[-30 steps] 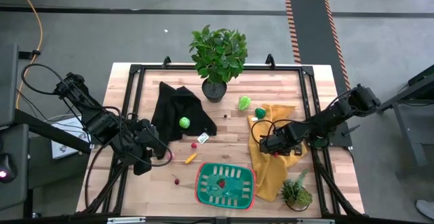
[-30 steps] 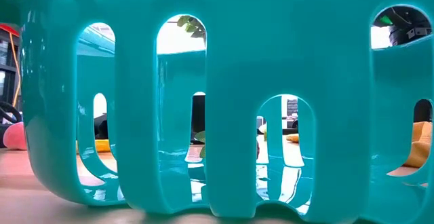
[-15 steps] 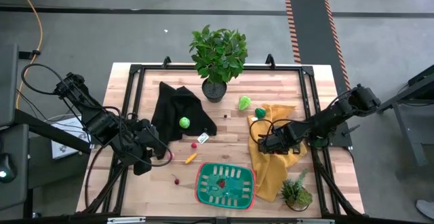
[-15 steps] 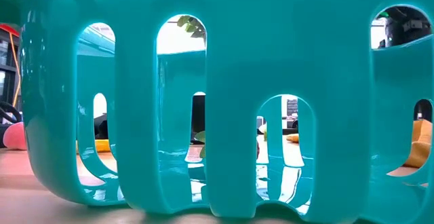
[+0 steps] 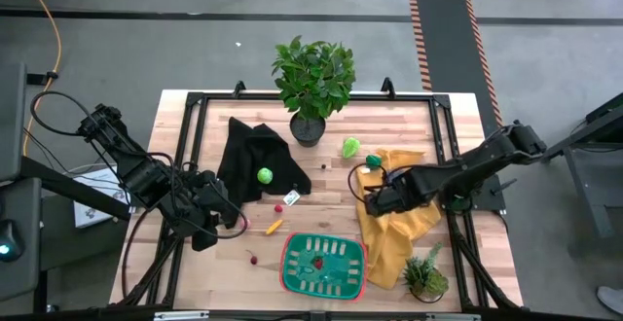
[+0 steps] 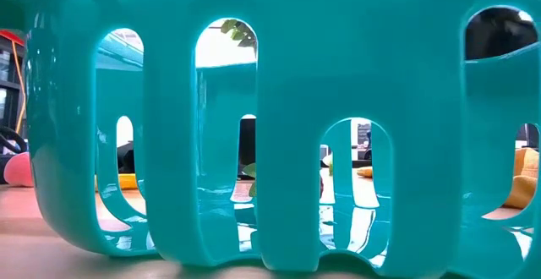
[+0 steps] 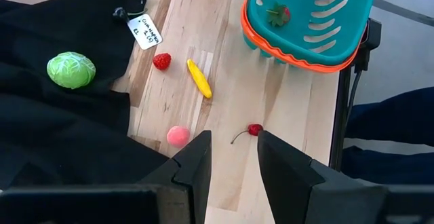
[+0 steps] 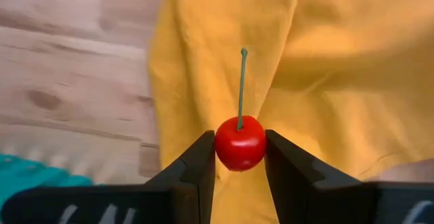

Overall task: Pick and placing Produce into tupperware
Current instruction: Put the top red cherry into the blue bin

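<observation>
My right gripper hangs over the yellow cloth at the table's right, shut on a red cherry. The tupperware, teal with an orange-red rim, stands at the near edge with a red bit inside; its wall fills the low view. My left gripper waits open over the table's left, above a pink ball and a second cherry. A lime-green ball rests on the black cloth. A yellow piece and a strawberry lie on the wood. My right gripper pinches the cherry's round body between its two fingers, one on either side. The fingers come from above, pointing down. The green stem sticks out free of the fingers. The cherry is lifted clear of the yellow cloth.
A tall potted plant stands at the far edge and a small one at the near right corner. Two green pieces lie by the yellow cloth's far end. A white tag lies beside the black cloth.
My right gripper has gone up from the yellow cloth with the cherry held between its fingers, rolling its wrist a little. The cherry is now lifted clear of the cloth.
</observation>
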